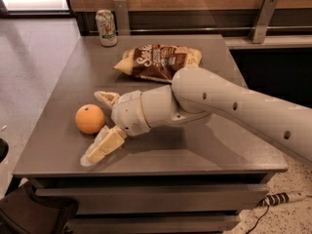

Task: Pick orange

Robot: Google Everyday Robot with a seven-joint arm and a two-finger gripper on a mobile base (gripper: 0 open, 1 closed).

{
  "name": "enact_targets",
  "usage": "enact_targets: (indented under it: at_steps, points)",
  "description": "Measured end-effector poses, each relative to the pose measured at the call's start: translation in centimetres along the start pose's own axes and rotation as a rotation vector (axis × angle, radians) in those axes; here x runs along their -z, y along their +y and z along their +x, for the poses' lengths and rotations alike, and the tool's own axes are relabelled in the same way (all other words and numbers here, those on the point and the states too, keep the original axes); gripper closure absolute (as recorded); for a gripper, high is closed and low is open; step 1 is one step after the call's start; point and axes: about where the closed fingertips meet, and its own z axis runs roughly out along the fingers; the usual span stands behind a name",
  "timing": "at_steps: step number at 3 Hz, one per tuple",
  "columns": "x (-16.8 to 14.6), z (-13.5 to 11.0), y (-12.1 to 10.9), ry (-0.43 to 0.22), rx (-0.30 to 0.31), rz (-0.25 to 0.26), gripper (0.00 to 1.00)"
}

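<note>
The orange [89, 118] sits on the grey table [195, 150] near its left front. My gripper [93, 127] reaches in from the right on a white arm and is open. One cream finger [107, 98] lies just behind the orange and the other finger [105, 145] lies in front of it and below it, so the orange sits at the mouth of the jaws. The fingers look close to the fruit; I cannot tell if they touch it.
A brown and yellow chip bag [158, 61] lies at the back middle of the table. A soda can [106, 28] stands at the back left corner. A wall rail runs behind the table. A power strip [282, 198] lies on the floor at right.
</note>
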Motion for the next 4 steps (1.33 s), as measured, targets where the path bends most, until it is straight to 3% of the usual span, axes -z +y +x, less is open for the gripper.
enact_targets:
  at_steps: [1,4]
  points:
    - [-1.26,1.14,-0.19,-0.011,-0.011,-0.016,0.26]
    - [-1.71,0.79,0.19,-0.011,-0.004,-0.027,1.00]
